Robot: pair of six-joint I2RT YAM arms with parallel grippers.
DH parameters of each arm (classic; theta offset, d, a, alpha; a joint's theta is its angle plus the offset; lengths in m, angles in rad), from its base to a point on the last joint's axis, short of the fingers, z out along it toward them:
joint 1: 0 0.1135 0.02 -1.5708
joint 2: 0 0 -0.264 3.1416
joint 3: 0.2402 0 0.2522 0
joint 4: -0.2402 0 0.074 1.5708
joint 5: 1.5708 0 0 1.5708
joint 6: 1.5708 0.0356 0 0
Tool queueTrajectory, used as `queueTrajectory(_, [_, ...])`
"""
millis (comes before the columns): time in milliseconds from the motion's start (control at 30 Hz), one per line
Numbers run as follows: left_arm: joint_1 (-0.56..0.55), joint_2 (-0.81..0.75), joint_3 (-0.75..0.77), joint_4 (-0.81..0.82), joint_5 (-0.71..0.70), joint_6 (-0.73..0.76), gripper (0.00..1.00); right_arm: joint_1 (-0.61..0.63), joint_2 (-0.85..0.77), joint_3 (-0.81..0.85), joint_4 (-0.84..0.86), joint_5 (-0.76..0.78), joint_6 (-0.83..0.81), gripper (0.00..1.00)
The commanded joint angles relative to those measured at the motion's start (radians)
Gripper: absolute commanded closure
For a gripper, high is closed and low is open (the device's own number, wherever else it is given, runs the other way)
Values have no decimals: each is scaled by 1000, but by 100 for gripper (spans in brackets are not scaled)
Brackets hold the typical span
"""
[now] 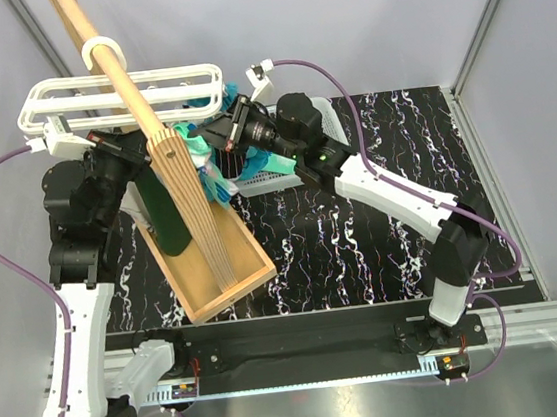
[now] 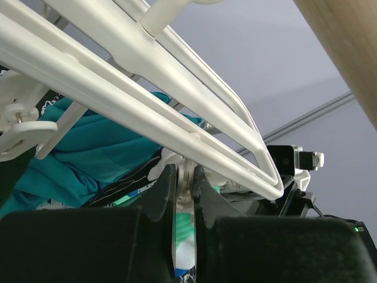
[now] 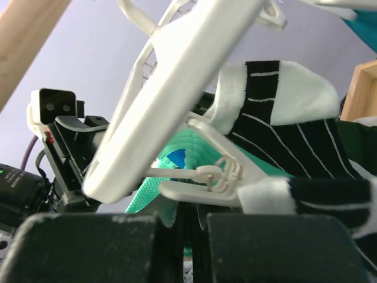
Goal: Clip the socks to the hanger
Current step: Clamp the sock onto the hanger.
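The white hanger [image 1: 120, 96] hangs by its hook on the wooden pole at the back left. In the left wrist view its bars [image 2: 147, 100] run overhead. My left gripper [image 2: 184, 175] is shut on one of its small clips, with a mint, white and blue sock [image 2: 184, 236] showing in the gap behind. My right gripper [image 3: 188, 217] is shut on a mint green sock [image 3: 177, 159] just under another clip [image 3: 218, 177]. That clip grips a black-and-white striped sock [image 3: 283, 194]. In the top view the right gripper [image 1: 216, 141] sits under the hanger's right end.
The pale wooden pole [image 1: 136, 104] slants down into a slatted wooden stand [image 1: 220, 265]. A teal cloth [image 2: 88, 147] and a dark green garment [image 1: 167, 216] hang below the hanger. A light grey mesh basket [image 1: 273, 181] lies behind the right arm.
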Motion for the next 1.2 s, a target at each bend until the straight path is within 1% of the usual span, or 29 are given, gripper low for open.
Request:
queueTrajectory(0, [-3,-8,2,-15,-1,-5,100,16,2,69,31,-9,16,100])
queueTrajectory(233, [-4,-29,-7,-1,-25,-2,100,21,8,58,0,-8,10,100])
queueTrajectory(467, [-4,-97,-46,35,-56,-2,100,21,-7,30,-37,4,-7,100])
queueTrajectory(633, [-4,-95,-38,35,-45,-17,100,24,-19,18,-43,2,-8,100])
queueTrajectory(833, [-4,-54,-36,32,-5,-28,100,33,-10,32,-3,-35,25,100])
queueTrajectory(1167, [-4,-35,-44,49,-7,-28,100,35,7,16,83,-106,137,100])
